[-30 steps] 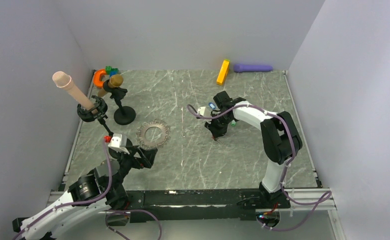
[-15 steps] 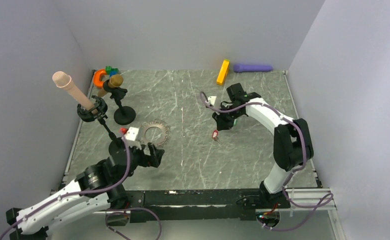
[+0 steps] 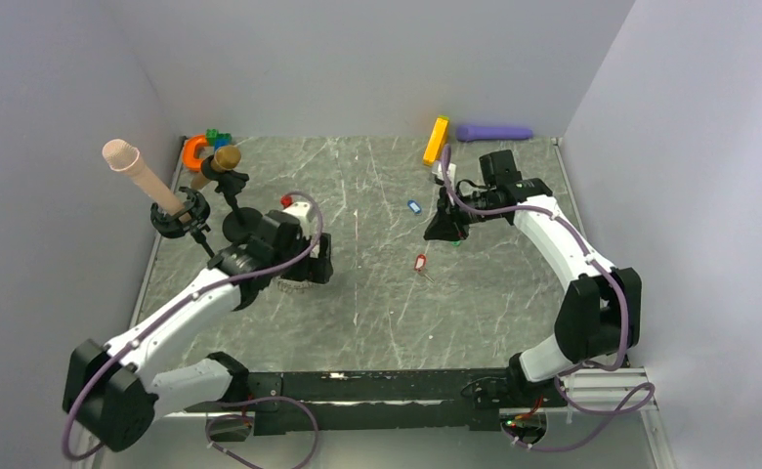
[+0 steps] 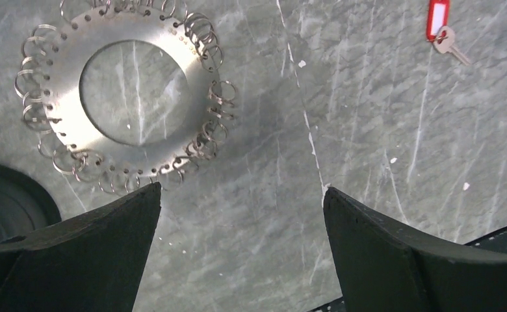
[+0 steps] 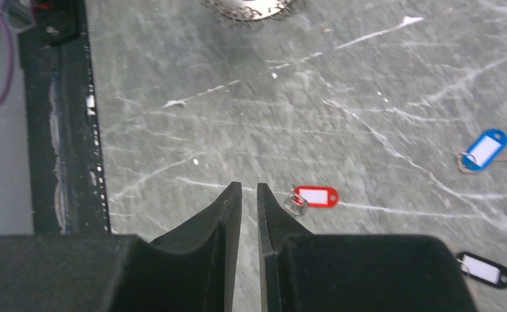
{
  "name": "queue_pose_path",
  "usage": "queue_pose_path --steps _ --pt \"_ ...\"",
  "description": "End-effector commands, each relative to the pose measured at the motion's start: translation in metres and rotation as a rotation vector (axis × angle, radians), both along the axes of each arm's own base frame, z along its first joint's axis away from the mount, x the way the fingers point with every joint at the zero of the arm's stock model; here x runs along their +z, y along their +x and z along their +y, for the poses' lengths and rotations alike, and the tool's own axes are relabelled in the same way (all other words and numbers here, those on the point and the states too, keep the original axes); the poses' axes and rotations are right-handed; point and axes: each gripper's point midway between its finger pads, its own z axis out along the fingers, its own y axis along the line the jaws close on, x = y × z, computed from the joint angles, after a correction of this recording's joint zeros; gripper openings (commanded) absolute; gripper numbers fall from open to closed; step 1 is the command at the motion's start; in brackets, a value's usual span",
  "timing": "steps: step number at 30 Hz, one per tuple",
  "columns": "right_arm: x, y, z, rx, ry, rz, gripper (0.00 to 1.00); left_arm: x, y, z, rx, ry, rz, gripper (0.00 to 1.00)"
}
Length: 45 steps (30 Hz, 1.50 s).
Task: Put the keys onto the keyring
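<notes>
The keyring (image 4: 65,97), a silver disc fringed with wire rings, lies flat on the marble just ahead of my left gripper (image 4: 241,195). That gripper hovers wide open and empty; in the top view my left gripper (image 3: 311,262) covers most of the ring. A red key (image 3: 420,262) lies mid-table and a blue key (image 3: 414,206) lies farther back. In the right wrist view the red key (image 5: 314,196) lies just right of my right gripper (image 5: 249,188). Its jaws stand a narrow slit apart with nothing between them. The blue key (image 5: 485,149) and a black key (image 5: 488,268) lie farther right.
A yellow block (image 3: 436,141) and a purple cylinder (image 3: 494,132) lie along the back wall. Two black stands (image 3: 243,223) holding a beige cylinder (image 3: 138,171) and a brown piece stand at the left. One round stand base (image 4: 4,201) is close to my left finger.
My left arm has shifted from beside the keyring out over it. My right gripper has pulled back and up, away from the red key, and the blue key now shows.
</notes>
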Motion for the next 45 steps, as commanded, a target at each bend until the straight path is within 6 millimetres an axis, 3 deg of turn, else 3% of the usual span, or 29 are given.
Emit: queue_pose_path --steps 1,9,17,21,25,30,32,35,37,41,43,45 --pt "0.022 -0.017 0.012 0.069 0.137 0.009 0.19 0.001 0.018 -0.009 -0.089 0.055 0.007 0.99" --pt "0.02 -0.028 0.013 0.096 0.17 0.022 0.19 -0.042 0.037 -0.002 0.063 0.146 0.157 0.8" --pt "0.016 -0.031 0.011 0.104 0.164 0.026 0.19 -0.063 0.056 -0.006 0.202 0.153 0.218 0.47" --pt "0.013 0.0 -0.001 -0.085 0.121 0.007 0.19 -0.066 0.059 -0.012 0.208 0.138 0.232 0.45" --pt "0.009 0.042 -0.036 -0.35 0.044 -0.03 0.19 -0.072 0.06 -0.015 0.198 0.135 0.245 0.46" --pt "-0.022 0.085 -0.082 -0.681 -0.131 -0.029 0.19 -0.078 0.058 -0.014 0.196 0.121 0.256 0.47" --pt "-0.035 0.089 -0.086 -0.7 -0.168 0.01 0.19 -0.077 0.057 -0.012 0.198 0.114 0.246 0.48" --pt "-0.04 0.082 -0.071 -0.598 -0.153 0.051 0.19 -0.072 0.058 -0.01 0.196 0.087 0.23 0.49" --pt "-0.04 0.072 -0.047 -0.45 -0.147 0.052 0.19 -0.072 0.059 -0.009 0.198 0.061 0.229 0.49" --pt "-0.014 0.036 0.017 -0.084 -0.075 0.059 0.19 -0.076 0.06 -0.008 0.206 0.038 0.24 0.49" --pt "0.001 0.025 0.034 -0.007 -0.029 0.059 0.2 -0.077 0.059 -0.006 0.218 0.025 0.239 0.49" --pt "0.009 0.02 0.039 0.004 0.006 0.055 0.2 -0.077 0.058 -0.005 0.229 0.008 0.236 0.49"
